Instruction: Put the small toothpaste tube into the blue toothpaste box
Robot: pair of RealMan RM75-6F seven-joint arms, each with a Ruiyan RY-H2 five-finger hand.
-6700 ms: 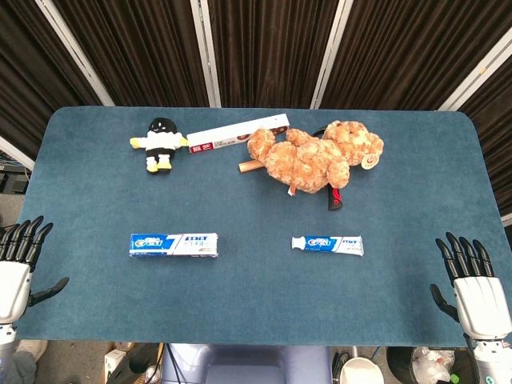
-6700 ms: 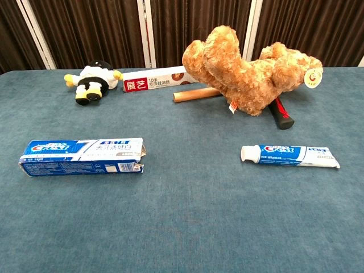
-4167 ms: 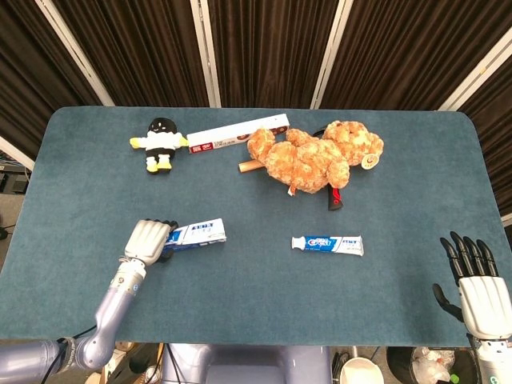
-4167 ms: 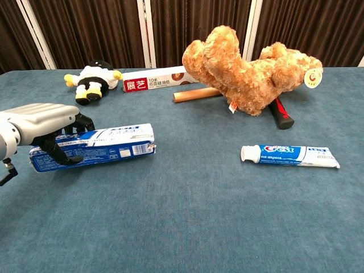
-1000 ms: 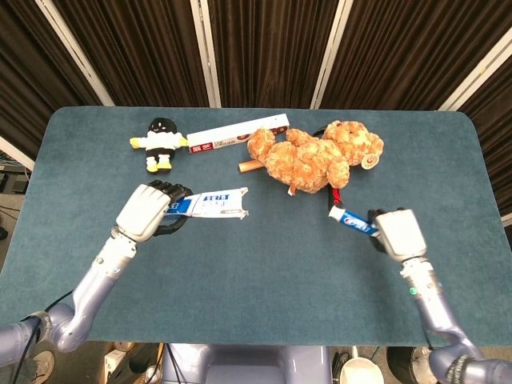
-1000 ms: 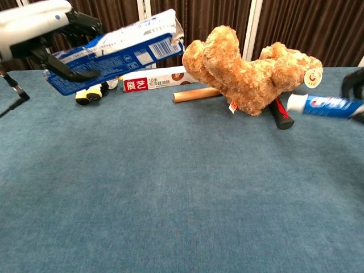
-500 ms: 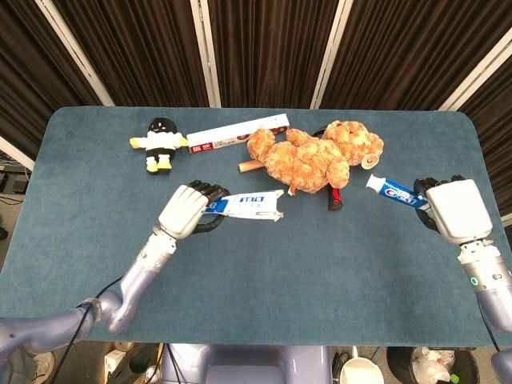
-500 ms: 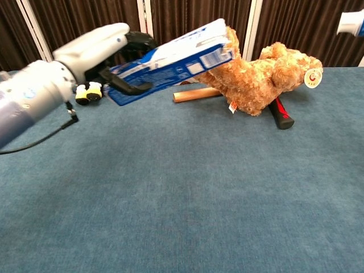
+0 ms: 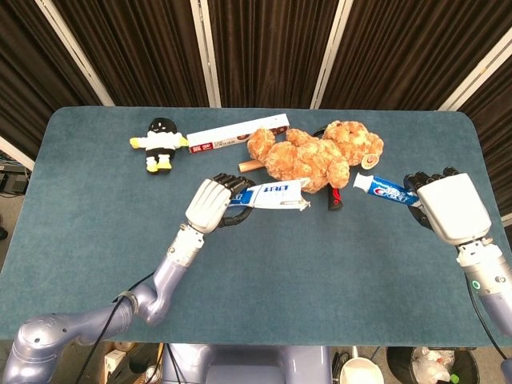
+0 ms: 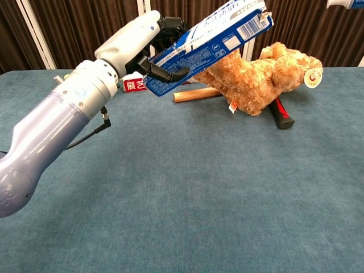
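Observation:
My left hand [image 9: 213, 203] [image 10: 138, 38] grips the blue toothpaste box [image 9: 275, 195] [image 10: 211, 44] by its left end, raised above the table, with the open flap end pointing right. My right hand [image 9: 445, 205] holds the small toothpaste tube [image 9: 382, 189] in the air, white cap pointing left toward the box. A gap separates the cap from the box's open end in the head view. In the chest view only the tube's tip [image 10: 346, 3] shows at the top right corner; the right hand is out of that frame.
A brown teddy bear [image 9: 316, 156] [image 10: 250, 77] lies at the back middle over a wooden stick [image 10: 197, 94] and a red-and-black tool [image 10: 282, 115]. A white and red box [image 9: 237, 133] and a small black-and-yellow doll [image 9: 161, 143] lie at the back left.
My left hand has carried the box further right and higher, toward the tube. My right hand has shifted the tube slightly left and up.

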